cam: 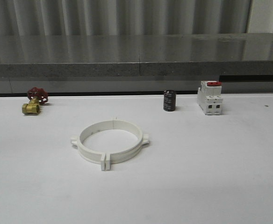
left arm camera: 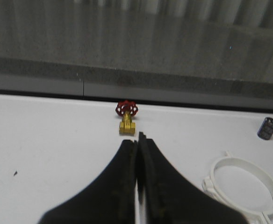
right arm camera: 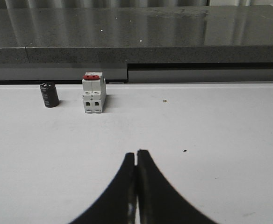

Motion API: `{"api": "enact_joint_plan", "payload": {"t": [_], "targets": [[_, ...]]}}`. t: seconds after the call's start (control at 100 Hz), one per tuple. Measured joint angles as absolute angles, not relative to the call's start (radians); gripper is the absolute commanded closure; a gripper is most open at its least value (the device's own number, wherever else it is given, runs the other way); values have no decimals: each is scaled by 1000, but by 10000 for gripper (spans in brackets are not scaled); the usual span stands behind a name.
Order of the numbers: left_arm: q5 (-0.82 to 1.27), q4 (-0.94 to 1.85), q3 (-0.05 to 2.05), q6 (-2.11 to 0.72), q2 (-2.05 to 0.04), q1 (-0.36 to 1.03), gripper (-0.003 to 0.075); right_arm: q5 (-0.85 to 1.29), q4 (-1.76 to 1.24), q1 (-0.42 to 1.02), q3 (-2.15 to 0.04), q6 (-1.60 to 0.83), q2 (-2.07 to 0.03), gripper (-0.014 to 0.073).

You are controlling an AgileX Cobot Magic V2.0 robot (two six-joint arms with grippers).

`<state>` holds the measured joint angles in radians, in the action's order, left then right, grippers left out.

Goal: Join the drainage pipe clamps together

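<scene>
Left gripper [left arm camera: 137, 140] closed, empty | right gripper [right arm camera: 136, 156] closed, empty | clamps [cam: 110, 140] joined as ring on table [cam: 211, 168]

Dim, even light, soft and grainy throughout. The grey ledge [cam: 136, 51] beyond the table's [cam: 211, 177] far edge carries pale glare streaks. Shadows are faint; the left wrist view is blurriest.
</scene>
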<state>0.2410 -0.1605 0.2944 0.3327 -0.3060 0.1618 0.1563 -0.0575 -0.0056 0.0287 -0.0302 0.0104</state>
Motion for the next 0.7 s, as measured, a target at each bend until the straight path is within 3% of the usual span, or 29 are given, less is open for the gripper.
{"api": "enact_joint_plan", "payload": {"t": [0.36,0.7], "targets": [[161,-86,56,270,-11,52,741,155,-58,-6,29,-30,10,661],[137,-106,3,266,4,50,741,155,-58,-6,29,-30,10,661]]}}
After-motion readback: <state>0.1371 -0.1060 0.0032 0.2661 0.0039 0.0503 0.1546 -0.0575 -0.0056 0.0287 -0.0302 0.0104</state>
